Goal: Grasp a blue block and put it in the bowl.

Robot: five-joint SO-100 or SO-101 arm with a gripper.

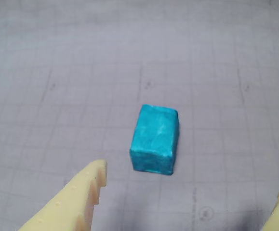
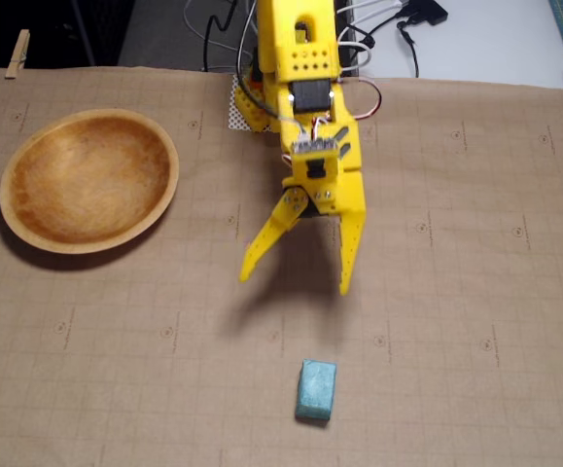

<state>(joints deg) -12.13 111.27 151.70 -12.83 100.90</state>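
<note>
Yellow two-finger gripper (image 1: pixel 192 185) spread wide, holding nothing; small teal-blue rectangular block (image 1: pixel 154 139) just ahead; shallow round wooden bowl (image 2: pixel 20 227) empty

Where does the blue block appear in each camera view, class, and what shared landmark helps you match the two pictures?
Wrist view: the blue block lies just right of centre on the gridded mat, beyond the open gripper.
Fixed view: the block lies low and slightly right of centre, below the gripper, apart from it.
Shared landmark: the yellow fingertips either side of the block's line.
</note>
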